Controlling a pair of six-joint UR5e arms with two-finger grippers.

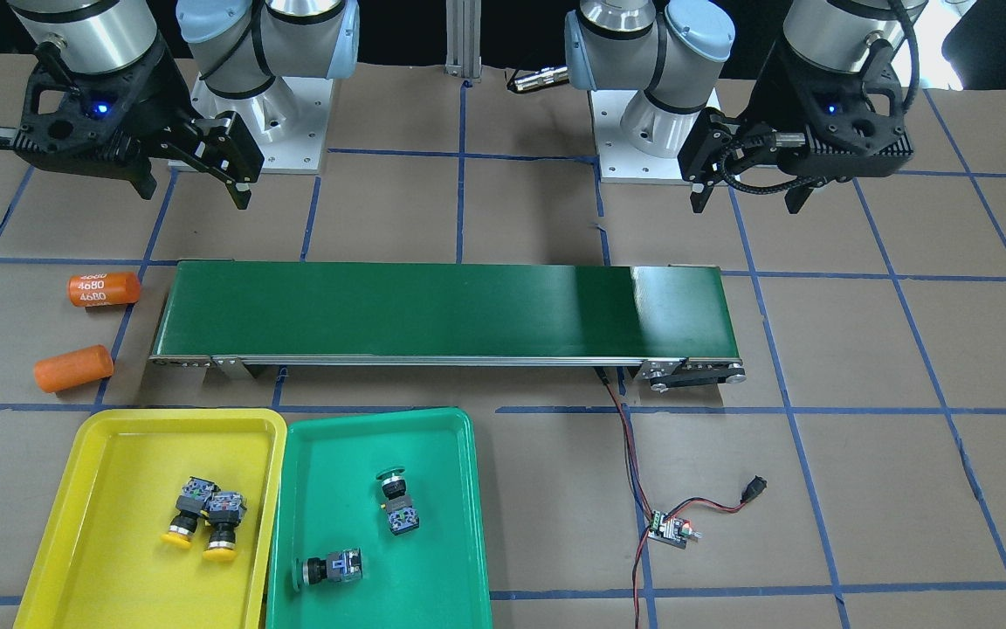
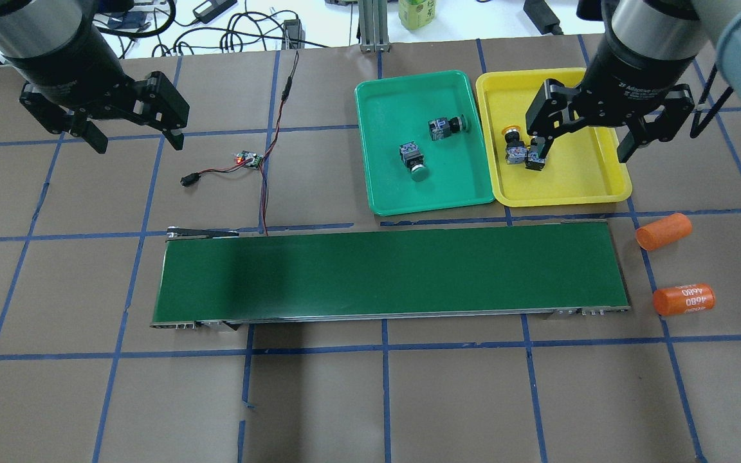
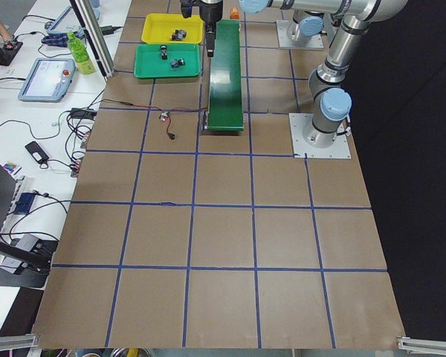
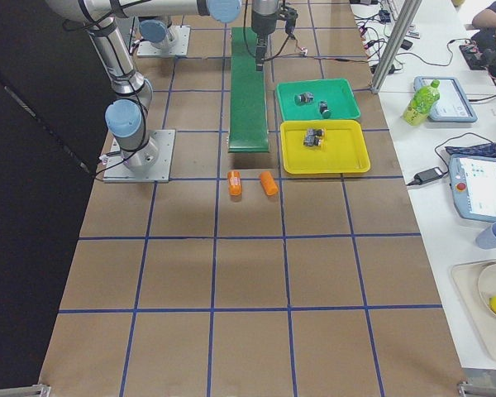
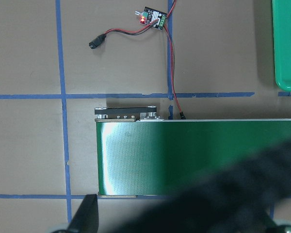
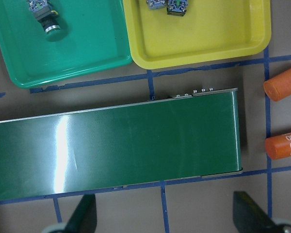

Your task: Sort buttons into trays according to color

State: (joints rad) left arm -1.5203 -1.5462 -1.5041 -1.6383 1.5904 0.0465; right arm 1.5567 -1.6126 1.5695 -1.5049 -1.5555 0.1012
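Note:
Two yellow-capped buttons (image 1: 184, 515) (image 1: 222, 524) lie side by side in the yellow tray (image 1: 119, 454); they also show in the overhead view (image 2: 513, 146). Two green-capped buttons (image 1: 396, 498) (image 1: 328, 570) lie on their sides in the green tray (image 1: 442, 550), apart from each other. My right gripper (image 2: 581, 153) is open and empty, raised over the yellow tray in the overhead view. My left gripper (image 2: 136, 140) is open and empty, raised over the bare table beyond the belt's left end. The right wrist view shows both trays and one green button (image 6: 47, 19).
A long dark-green conveyor belt (image 2: 390, 273) lies across the middle of the table. Two orange cylinders (image 2: 664, 231) (image 2: 684, 299) lie off its right end. A small control board (image 2: 248, 159) with red and black wires lies near the belt's left end.

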